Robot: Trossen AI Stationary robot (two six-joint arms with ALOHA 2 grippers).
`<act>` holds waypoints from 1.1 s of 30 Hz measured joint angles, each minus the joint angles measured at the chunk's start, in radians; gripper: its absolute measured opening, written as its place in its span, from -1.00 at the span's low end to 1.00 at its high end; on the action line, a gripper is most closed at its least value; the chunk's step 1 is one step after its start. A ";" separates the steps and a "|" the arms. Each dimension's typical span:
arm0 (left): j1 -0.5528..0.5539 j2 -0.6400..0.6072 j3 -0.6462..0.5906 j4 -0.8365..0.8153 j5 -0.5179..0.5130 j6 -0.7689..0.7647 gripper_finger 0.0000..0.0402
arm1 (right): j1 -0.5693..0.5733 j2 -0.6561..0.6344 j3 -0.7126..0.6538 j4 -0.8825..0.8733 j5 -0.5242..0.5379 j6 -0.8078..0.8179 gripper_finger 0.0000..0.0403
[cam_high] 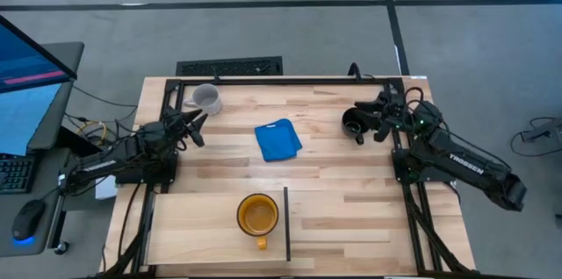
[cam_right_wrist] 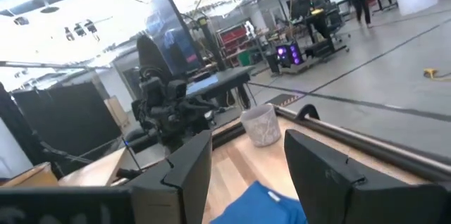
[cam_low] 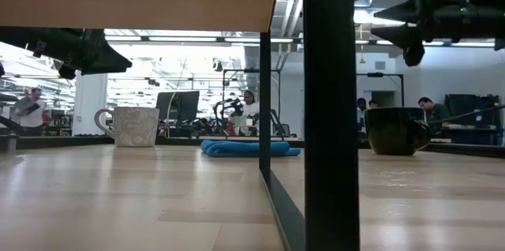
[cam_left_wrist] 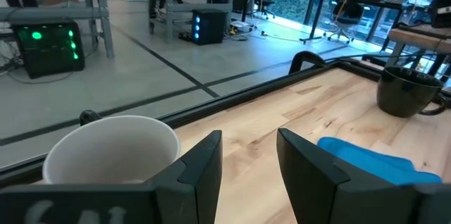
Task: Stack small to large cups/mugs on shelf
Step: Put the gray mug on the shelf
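The worktop (cam_high: pixel 351 174) carries everything; at its near edge lies the shelf (cam_high: pixel 198 226), a paler panel with a thin dark divider (cam_high: pixel 286 224) along the side toward the right arm. On the shelf, just beside that divider, stands the yellow mug (cam_high: pixel 257 216), upright, handle pointing to the near edge. It is the widest of the three, so by my reading the base of the stack is already placed and two mugs remain.

A blue cloth (cam_high: pixel 277 139) lies flat mid-worktop, between the arms and clear of the shelf.

The grey-white mug (cam_high: pixel 205 97) stands upright at the far left corner, handle toward the left edge. The left pincer (cam_high: pixel 195 126) hangs just short of it with fingers spread and nothing between them; in the left wrist view the mug's rim (cam_left_wrist: pixel 113 146) sits to one side of the fingers (cam_left_wrist: pixel 204 164), not between them.

The black mug (cam_high: pixel 355 123), wider than the grey-white one, stands at the far right. The right pincer (cam_high: pixel 379 119) is well above it, released and empty.

If grey-white goes next, the left arm is the nearer; the pincer likely needs to shift sideways onto the rim.
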 joint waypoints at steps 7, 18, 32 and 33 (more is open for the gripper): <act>0.000 0.000 0.001 0.001 -0.008 0.005 -0.37 | 0.000 -0.101 -0.048 -0.016 0.027 0.013 0.00; 0.000 0.000 0.002 0.003 -0.009 0.018 -0.37 | 0.000 -0.201 -0.064 -0.078 0.062 0.038 0.00; 0.000 0.000 0.026 0.082 -0.040 0.127 -0.37 | 0.000 -0.207 -0.064 -0.099 0.116 0.046 0.00; 0.000 0.000 0.041 0.065 -0.040 0.142 -0.37 | 0.000 -0.207 -0.064 -0.099 0.116 0.052 0.00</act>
